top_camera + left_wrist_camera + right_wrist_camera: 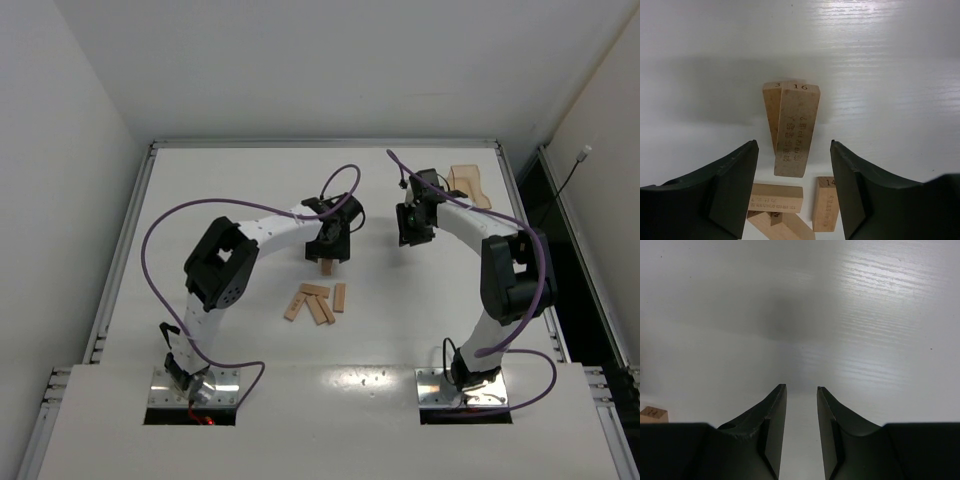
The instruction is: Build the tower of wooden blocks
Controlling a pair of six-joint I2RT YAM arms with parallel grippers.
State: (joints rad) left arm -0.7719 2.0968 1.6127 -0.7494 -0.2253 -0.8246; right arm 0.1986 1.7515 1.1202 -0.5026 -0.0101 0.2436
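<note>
The left fingers (735, 185) are wide open and hold nothing. They hang over the tower (792, 127), which is just two blocks stacked one on top of the other on the worktop (880, 60). It looks set apart so there is room to build. More blocks (315, 300) lie loose close by. The right fingers (772, 425) are narrow and empty, off to the side near a tray (470, 185). Nothing seems to be in the way.
</note>
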